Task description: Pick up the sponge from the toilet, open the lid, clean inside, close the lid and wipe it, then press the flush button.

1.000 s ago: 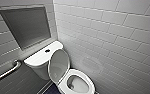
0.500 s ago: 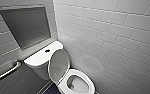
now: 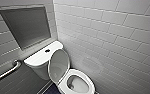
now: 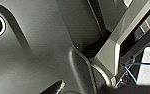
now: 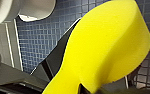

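Head view: the toilet sits in a corner, w/ a grey tiled wall behind it and the white tiled wall beside it. The lid is up, near upright, leaning back toward the tank. The seat ring lies flat on the bowl. The flush button is a small dark dot approx. mid-way along the flat tank cover. A flat dark grey panel is on the wall above the tank. A metal grab bar runs along the wall beside the tank, on the robot's left.

Left wrist view: mostly the robot's own grey panels and a jointed bar, plus a thin blue wire. Can't tell whether the left gripper is wide or narrow.

Right wrist view: the sponge is bright yellow and very close to the camera. Its near end is pinched in where dark finger parts meet it. The fingers are hard to make out, but the right gripper looks clamped on the sponge. Behind it is a blue mosaic floor, w/ a curved white part of the toilet above the floor.
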Tool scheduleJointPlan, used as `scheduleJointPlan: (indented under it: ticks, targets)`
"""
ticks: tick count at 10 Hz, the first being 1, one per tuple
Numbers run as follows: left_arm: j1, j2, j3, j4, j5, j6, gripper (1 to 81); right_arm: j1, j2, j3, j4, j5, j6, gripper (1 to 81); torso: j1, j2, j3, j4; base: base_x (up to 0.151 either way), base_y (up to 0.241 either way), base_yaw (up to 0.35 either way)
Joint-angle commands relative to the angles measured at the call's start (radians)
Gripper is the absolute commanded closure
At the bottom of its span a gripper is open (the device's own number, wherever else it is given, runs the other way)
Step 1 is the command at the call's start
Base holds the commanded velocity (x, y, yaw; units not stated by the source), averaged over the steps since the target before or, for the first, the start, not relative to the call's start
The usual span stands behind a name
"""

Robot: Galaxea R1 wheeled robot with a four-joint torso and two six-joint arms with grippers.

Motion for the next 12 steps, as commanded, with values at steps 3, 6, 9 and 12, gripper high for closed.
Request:
scheduleJointPlan:
  ticks: [3, 6, 9, 12]
  targets:
    - [-0.022, 0.03, -0.011, -0.032, 0.071, 0.003, 1.0, 0.31, -0.143, 0.181, 0.019, -0.023, -0.032, 81.1, 0.0, 0.0, 0.0, 0.0, 0.0, 0.0, 0.0]
    - [-0.014, 0.056, -0.022, -0.023, 0.069, 0.006, 1.0, 0.575, -0.143, 0.169, 0.022, -0.18, 0.065, 81.1, 0.0, 0.0, 0.0, 0.0, 0.0, 0.0, 0.0]
    - [0.006, 0.052, -0.022, -0.033, 0.072, 0.002, 1.0, 0.811, -0.099, 0.095, 0.033, -0.361, 0.155, 81.1, 0.0, 0.0, 0.0, 0.0, 0.0, 0.0, 0.0]
    - [0.038, 0.047, -0.022, -0.03, 0.069, 0.003, 1.0, 0.957, -0.034, 0.034, 0.032, -0.48, 0.171, 81.1, 0.0, 0.001, 0.0, 0.0, 0.0, 0.0, 0.0]
